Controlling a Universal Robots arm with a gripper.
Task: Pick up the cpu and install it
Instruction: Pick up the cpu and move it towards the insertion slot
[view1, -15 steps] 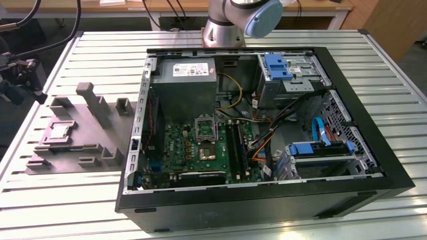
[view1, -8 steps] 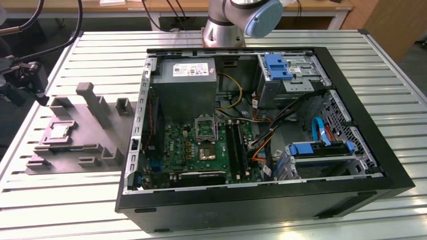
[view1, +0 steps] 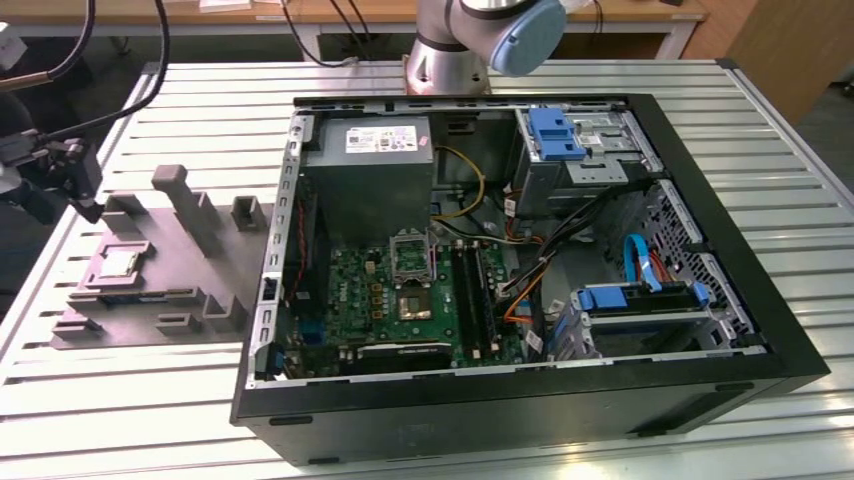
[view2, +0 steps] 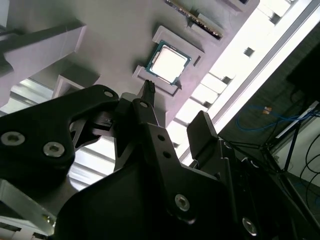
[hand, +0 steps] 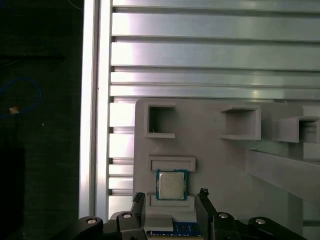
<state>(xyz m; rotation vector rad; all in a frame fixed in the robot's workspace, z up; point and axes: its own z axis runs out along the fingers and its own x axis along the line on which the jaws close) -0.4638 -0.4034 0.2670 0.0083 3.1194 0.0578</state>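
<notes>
**A:** Where is the chip right now?

**B:** The chip (hand: 172, 184) lies flat, metal top up, in a shallow square pocket of the grey holder (view1: 147, 320). In the exterior view, that holder rests on the slatted table (view1: 134, 420) at the view's left of the open computer case (view1: 534, 400). It is well apart from the main board (view1: 400, 290) inside.

**A:** And the gripper?

**B:** The gripper (hand: 171, 196) is spread open and has hold of nothing. In the first wrist view its 2 fingers (hand: 202, 200) stand on either side of the chip, and the gap between them is wider than the chip. In the second wrist view the tips look to be off the chip, with bare holder between, so I judge it is hanging above and not touching.

**A:** How will the chip handle?

**B:** My guess is light, thin and stiff. It should not bend, but the smooth metal lid is probably slippery. The underside is likely delicate, so a drop or a scrape would matter.

**A:** Where should it be held?

**B:** By 2 opposite edges, squarely and gently, with the chip kept level. Raised lips border 2 sides of the pocket. The other 2 sides look open, and those are the sides the fingers face.
</notes>
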